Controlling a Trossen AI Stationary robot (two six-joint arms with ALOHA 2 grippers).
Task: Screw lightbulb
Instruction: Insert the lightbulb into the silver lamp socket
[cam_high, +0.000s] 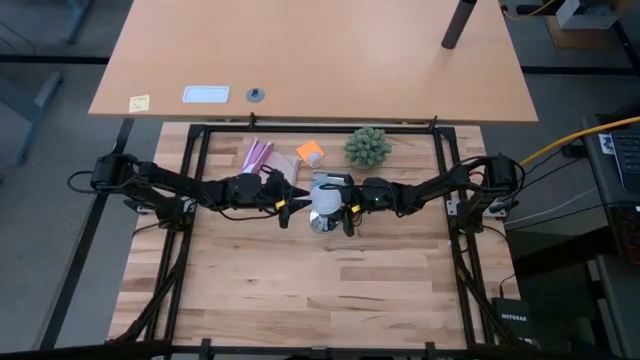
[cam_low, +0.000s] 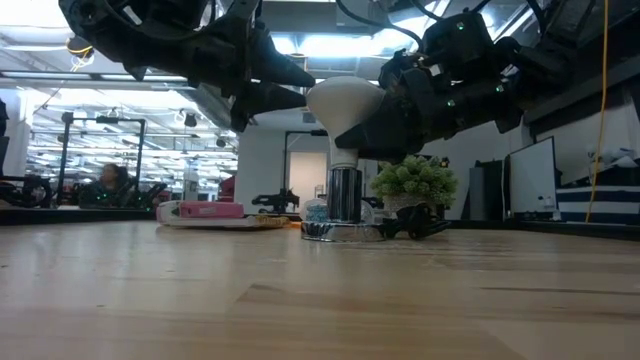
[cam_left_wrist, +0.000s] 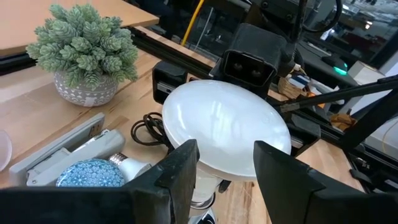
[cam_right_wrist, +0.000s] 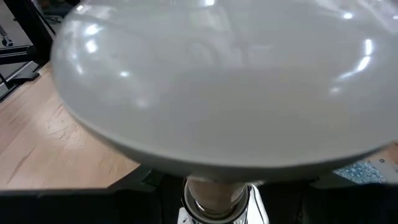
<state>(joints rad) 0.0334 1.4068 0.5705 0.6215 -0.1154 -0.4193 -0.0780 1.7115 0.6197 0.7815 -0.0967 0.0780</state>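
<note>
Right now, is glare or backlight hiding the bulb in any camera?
Low view: bright ceiling lights behind leave both arms as dark shapes, but the lightbulb stays readable above the silver socket. Right wrist view: the bulb fills the picture, soft, with small highlights. Left wrist view: clear, mild reflections between that arm's fingers.

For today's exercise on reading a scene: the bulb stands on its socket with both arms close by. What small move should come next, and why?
Probably the right gripper should turn the lightbulb further into the silver socket. Its jaws sit around the bulb, which stands upright on the socket. The left gripper waits open beside it, jaws clear of the glass.
</note>
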